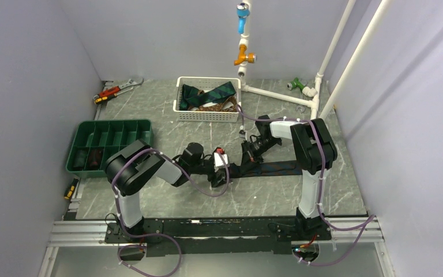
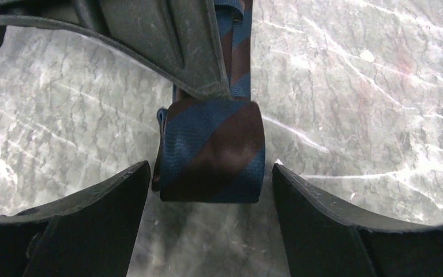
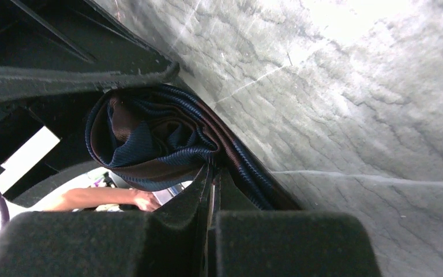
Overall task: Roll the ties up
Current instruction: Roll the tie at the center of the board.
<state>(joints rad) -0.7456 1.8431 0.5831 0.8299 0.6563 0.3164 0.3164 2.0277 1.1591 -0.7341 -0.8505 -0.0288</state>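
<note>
The tie (image 1: 265, 168) lies mid-worktop (image 1: 167, 202), nearer the near edge than the far one, between the two arms. Its long axis runs parallel to the near edge. The started coil is at the left end and the flat tail trails toward the right edge, so the coil's own axis points near-to-far. Which end is the wide pointed one cannot be told. The left end effector (image 2: 210, 173) stands apart, one finger on each side of the coil and touching neither side. The right end effector (image 3: 210, 184) is together, its tips just behind the coil and apparently nipping a fold of the tie. The likely risk is that the coil springs loose, because nothing is squeezing its sides. A nip on a single fold could also drag the tail sideways and telescope the roll. The tail lies slack, so further turns may wind on crooked. If the left fingers come together off-centre, they could flatten the coil or knock it off its line.
</note>
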